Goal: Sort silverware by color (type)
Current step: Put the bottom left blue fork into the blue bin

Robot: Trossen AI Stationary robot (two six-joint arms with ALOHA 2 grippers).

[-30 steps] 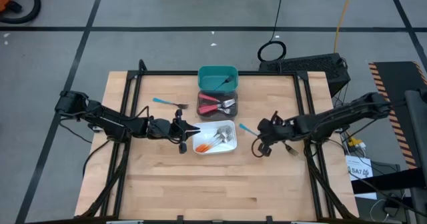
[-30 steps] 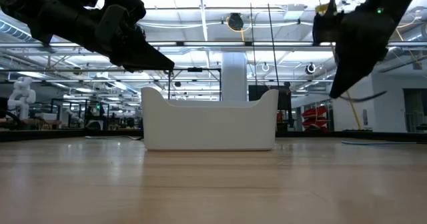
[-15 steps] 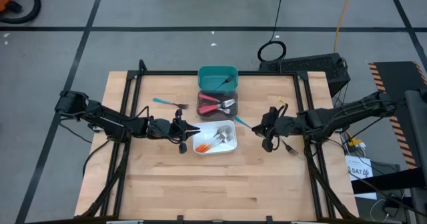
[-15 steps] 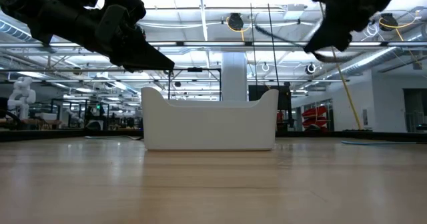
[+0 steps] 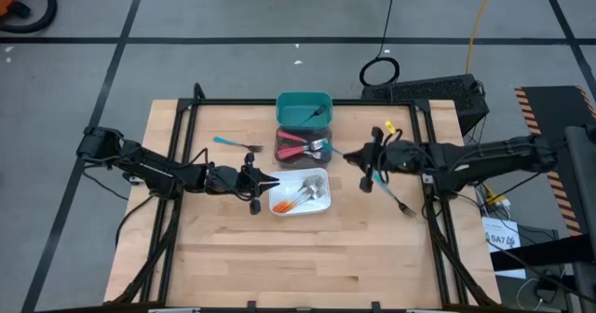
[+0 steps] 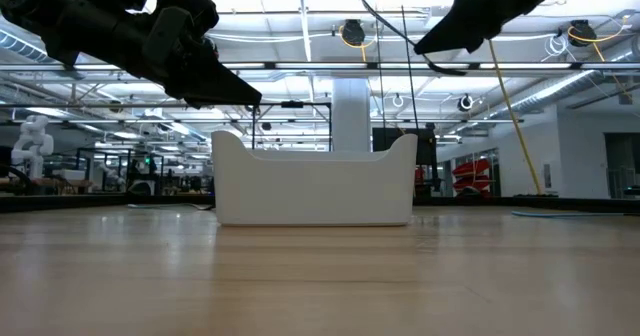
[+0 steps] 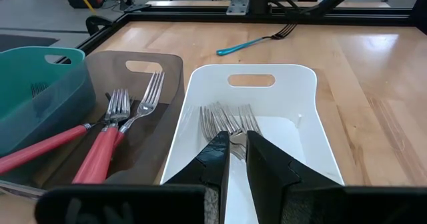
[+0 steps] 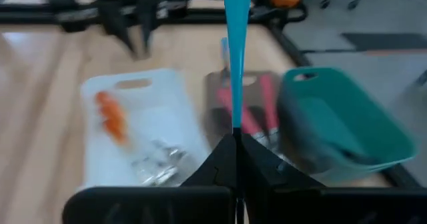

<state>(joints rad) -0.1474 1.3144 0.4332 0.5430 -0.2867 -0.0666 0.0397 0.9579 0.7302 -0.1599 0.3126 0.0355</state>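
Note:
My right gripper hangs above the table just right of the dark bin, shut on a blue-handled fork. My left gripper hovers over the left end of the white bin, its fingers a narrow gap apart with nothing between them. Orange-handled forks lie in the white bin. Red-handled forks lie in the dark bin. One fork lies in the teal bin. Two more blue forks lie flat on the table, one left of the bins and one right of them. My right gripper pinches the fork's blue handle between its two fingertips. The fingers point toward the table's left and slant slightly down, lying along the fork. The handle sticks out straight ahead of the tips, and the fork is lifted clear of the table.
The three bins stand in a row down the table's middle, teal farthest and white nearest. A black frame runs round the tabletop. Bare wood spreads toward the near edge.
My right gripper has risen and swung toward the far edge and the bins, carrying the blue fork. It has tipped from pointing steeply down to nearly level and has rolled. The fork's handle now points at the bins.

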